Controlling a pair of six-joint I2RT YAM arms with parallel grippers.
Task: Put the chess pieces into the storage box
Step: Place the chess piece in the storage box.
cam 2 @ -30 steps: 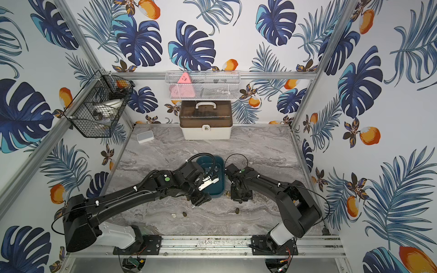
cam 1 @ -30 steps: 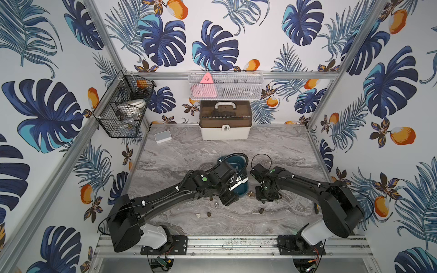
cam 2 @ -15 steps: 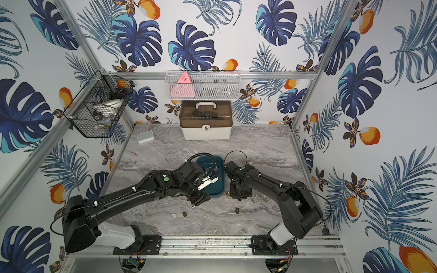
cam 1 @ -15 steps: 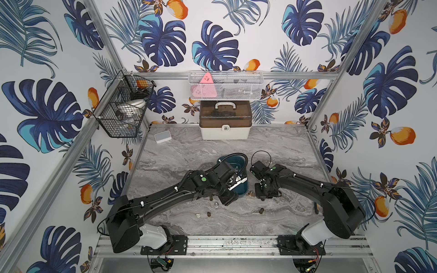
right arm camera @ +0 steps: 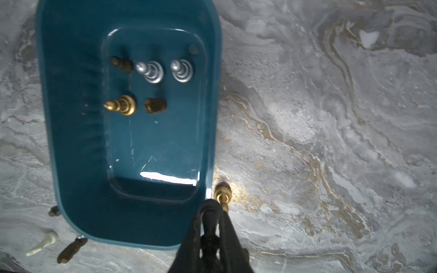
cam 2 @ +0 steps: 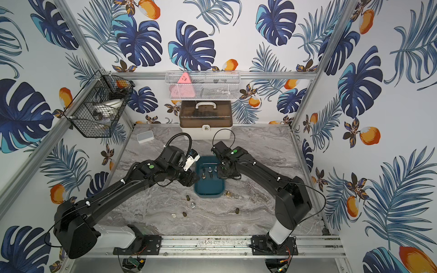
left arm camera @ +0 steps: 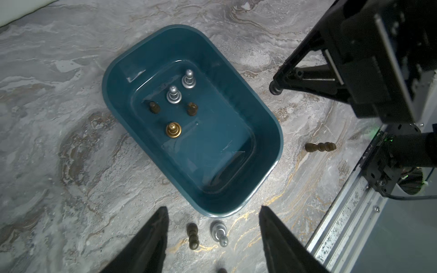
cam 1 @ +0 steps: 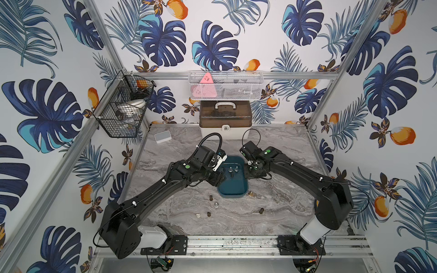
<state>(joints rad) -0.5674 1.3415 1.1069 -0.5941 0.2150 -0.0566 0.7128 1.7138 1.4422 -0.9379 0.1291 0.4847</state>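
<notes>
- Jaws first: left gripper [left arm camera: 212, 209] sits roughly half open and empty, right gripper [right arm camera: 210, 208] is pinched closed, a dark piece between its tips
- nearest the robot on the marble table [cam 1: 283, 208]: a whitish piece [cam 1: 198, 215] beside a brown piece [cam 1: 208, 214], plus a lone brown piece [cam 1: 261, 210] off right
- slightly farther, a dark piece [left arm camera: 192, 236] and a silver piece [left arm camera: 220, 232] sit just near of the storage box [cam 1: 233, 186], under the left jaws' gap
- a gold piece [right arm camera: 222, 192] is just beside the box's near right corner, close to the right tips
- box is mid-table with five chess pieces [left arm camera: 173, 94] standing in its far half, so roughly halfway, next piece about to go in
- left should line up on only one of that close pair; right must open first, and the box wall crowds the gold one
- near half of the box floor is bare, far table open up to the white case [cam 1: 224, 125]
</notes>
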